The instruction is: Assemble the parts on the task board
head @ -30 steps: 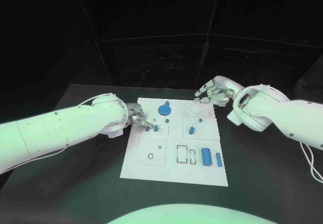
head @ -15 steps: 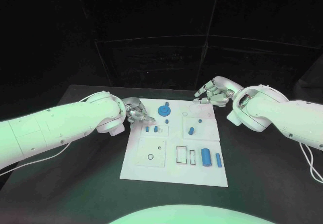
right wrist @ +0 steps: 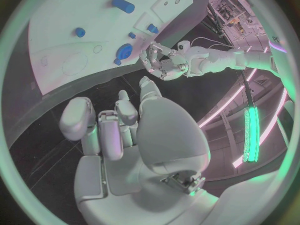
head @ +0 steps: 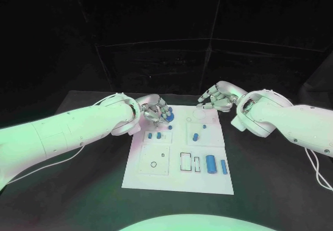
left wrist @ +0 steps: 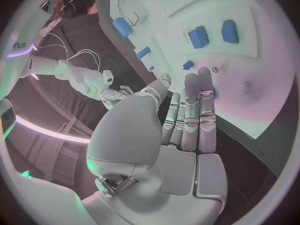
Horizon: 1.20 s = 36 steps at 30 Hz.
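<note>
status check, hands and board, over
Left hand open, fingers apart, above the board's far left end by the round blue part. Right hand curled, holding nothing, off the far right corner. Nothing blocking.

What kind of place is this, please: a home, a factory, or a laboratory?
Most likely a robotics laboratory or test cell. A white task board with small blue parts lies on a black table, dark panels stand behind it, and two robot hands, left and right, hover over it.
</note>
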Each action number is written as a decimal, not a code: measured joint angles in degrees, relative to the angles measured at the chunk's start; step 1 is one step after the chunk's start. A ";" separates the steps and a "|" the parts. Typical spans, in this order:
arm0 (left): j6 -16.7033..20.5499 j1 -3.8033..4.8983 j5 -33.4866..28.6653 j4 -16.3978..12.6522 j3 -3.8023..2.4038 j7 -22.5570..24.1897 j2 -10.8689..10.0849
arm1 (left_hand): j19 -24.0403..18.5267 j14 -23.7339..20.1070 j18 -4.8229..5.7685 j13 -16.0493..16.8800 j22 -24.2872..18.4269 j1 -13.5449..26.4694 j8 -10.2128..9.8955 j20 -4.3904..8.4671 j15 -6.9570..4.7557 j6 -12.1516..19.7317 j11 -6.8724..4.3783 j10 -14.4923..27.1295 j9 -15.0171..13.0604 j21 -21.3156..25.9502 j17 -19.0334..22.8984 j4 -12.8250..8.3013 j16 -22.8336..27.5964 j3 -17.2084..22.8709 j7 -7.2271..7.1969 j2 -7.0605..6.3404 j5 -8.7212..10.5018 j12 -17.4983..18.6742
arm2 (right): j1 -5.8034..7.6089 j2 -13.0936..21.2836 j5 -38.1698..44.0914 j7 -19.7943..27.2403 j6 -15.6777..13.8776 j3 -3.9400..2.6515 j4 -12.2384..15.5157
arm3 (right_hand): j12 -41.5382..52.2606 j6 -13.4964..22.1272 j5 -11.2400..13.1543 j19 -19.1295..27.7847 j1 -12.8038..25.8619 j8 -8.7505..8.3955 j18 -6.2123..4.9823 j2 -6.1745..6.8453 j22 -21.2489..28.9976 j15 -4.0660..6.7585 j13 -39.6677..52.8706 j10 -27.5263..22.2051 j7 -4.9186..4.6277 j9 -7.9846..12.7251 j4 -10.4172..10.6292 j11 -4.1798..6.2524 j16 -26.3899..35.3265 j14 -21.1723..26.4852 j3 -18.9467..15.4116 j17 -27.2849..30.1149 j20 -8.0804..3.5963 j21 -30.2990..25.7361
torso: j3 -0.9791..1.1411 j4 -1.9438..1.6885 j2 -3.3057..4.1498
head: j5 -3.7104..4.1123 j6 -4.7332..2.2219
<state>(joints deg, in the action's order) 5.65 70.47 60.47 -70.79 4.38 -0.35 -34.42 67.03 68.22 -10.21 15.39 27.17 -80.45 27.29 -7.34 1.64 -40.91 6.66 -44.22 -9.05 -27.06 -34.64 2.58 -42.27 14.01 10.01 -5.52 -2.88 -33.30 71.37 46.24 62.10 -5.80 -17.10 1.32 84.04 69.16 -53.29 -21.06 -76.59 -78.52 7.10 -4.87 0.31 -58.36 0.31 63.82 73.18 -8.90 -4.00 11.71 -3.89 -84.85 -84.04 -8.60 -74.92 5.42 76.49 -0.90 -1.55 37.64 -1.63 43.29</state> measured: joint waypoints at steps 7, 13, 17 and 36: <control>-0.17 0.00 8.74 3.32 0.49 2.86 3.40 | 5.26 6.45 0.00 -3.00 0.90 -0.38 -3.29 0.69 -0.65 -2.59 -0.56 -0.56 2.71 -2.57 -6.72 -1.31 -9.61 -1.31 -0.47 -0.38 0.00 0.99 | 0.00 -0.31 0.00 -0.05 0.00 0.00 -0.12 | 0.00 0.00 -0.18 0.00 -0.04 0.00 0.00 -0.04 0.07 0.00 0.00 0.00 0.00 0.00 0.00 0.00 0.00 0.00 0.00 0.00 0.00 0.00 | -0.03 0.03 0.04 | 0.24 -0.05; -0.92 -0.40 14.73 5.79 0.94 3.27 5.47 | 10.38 14.08 -0.01 -5.40 4.78 -0.19 -5.53 1.51 -1.16 -5.80 -1.28 -2.77 4.56 -8.16 -24.77 -1.62 -27.35 -2.00 -0.95 -0.19 0.00 1.46 | 0.00 -0.54 0.00 -0.07 0.01 0.00 -0.19 | 0.00 0.00 -0.28 0.00 -0.04 0.00 0.00 -0.04 0.07 0.00 0.01 0.00 0.00 0.00 0.00 0.00 0.00 0.00 0.00 0.01 0.00 0.00 | -0.03 0.04 0.07 | 0.38 0.02; -1.51 -0.76 17.47 6.90 1.12 3.22 6.29 | 12.33 15.23 0.00 -6.67 11.47 -0.10 -6.65 1.79 -1.54 -7.34 -1.44 -4.12 5.16 -15.04 -29.32 -1.85 -31.69 -2.23 -1.22 -0.10 0.00 2.01 | -0.01 -0.65 0.00 -0.07 0.01 0.00 -0.23 | 0.00 0.00 -0.28 0.00 -0.04 0.00 0.00 -0.04 0.07 0.00 0.01 0.00 0.00 0.00 0.00 0.00 0.00 0.00 0.00 0.01 0.00 0.00 | -0.04 0.04 0.09 | 0.47 0.04; -2.50 -1.39 22.45 7.80 1.41 2.72 7.78 | 13.87 15.94 1.81 -9.80 23.10 -0.44 -8.88 2.50 -2.03 -12.45 -2.59 -10.17 5.21 -26.34 -29.06 -3.18 -33.40 1.98 -2.43 0.78 0.00 4.49 | -0.01 -0.79 0.00 -0.10 0.01 0.00 -0.33 | 0.00 0.00 -0.58 0.00 -0.27 0.00 0.00 -0.27 0.06 0.00 -0.06 0.00 0.00 0.00 0.00 0.00 0.00 0.00 0.00 0.01 0.00 0.00 | -0.01 0.01 0.03 | 0.75 0.13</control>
<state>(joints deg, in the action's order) 3.15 69.07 82.92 -62.99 5.79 2.37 -26.64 80.90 84.16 -8.40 5.59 50.27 -80.88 18.41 -4.83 -0.38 -53.36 4.08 -54.39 -3.84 -53.40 -63.70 -0.61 -75.67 15.99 7.57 -4.74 -2.88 -28.81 71.36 45.45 62.10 -5.90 -17.10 1.32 83.71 69.16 -53.29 -21.64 -76.59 -78.79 7.10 -4.88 0.04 -58.30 0.31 63.77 73.18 -8.90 -4.00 11.71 -3.89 -84.86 -84.04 -8.60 -74.91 5.42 76.49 -0.90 -1.55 37.67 -0.88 43.42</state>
